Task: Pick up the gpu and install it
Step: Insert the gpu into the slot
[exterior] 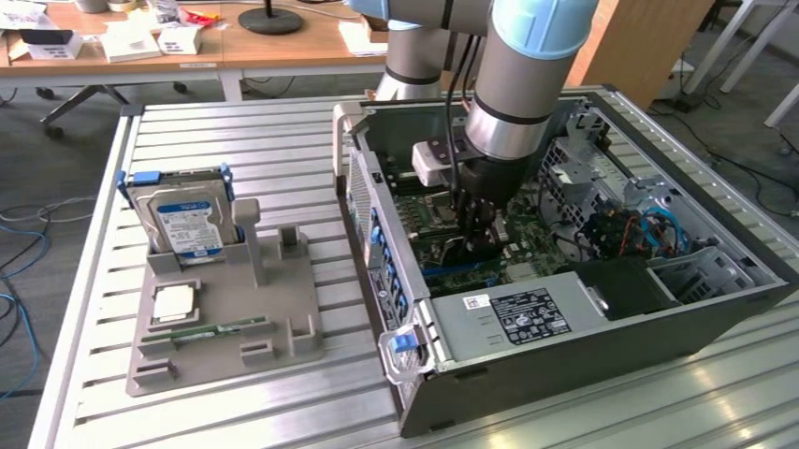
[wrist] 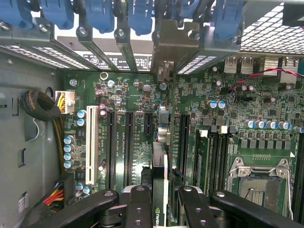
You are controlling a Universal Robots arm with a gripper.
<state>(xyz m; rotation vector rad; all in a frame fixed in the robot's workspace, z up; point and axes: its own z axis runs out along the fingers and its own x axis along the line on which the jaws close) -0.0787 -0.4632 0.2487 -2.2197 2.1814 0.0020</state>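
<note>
My gripper (wrist: 159,202) is shut on the gpu (wrist: 160,161), a thin card seen edge-on with a green logo by my fingers (wrist: 137,204). The card stands upright over the green motherboard (wrist: 228,118), running between the long black slots toward the case's rear wall. Its metal end bracket (wrist: 175,42) sits at the rear slot openings under the blue clips. I cannot tell whether the card's edge is fully down in a slot. In the exterior view the gripper (exterior: 481,234) reaches down inside the open computer case (exterior: 600,327).
A grey holder (exterior: 225,323) on the slatted table, at the exterior view's left, carries a silver hard drive (exterior: 187,220), a square chip (exterior: 175,301) and a green memory stick (exterior: 212,329). The power supply (exterior: 518,313) and the processor socket (wrist: 259,183) lie close to the gripper.
</note>
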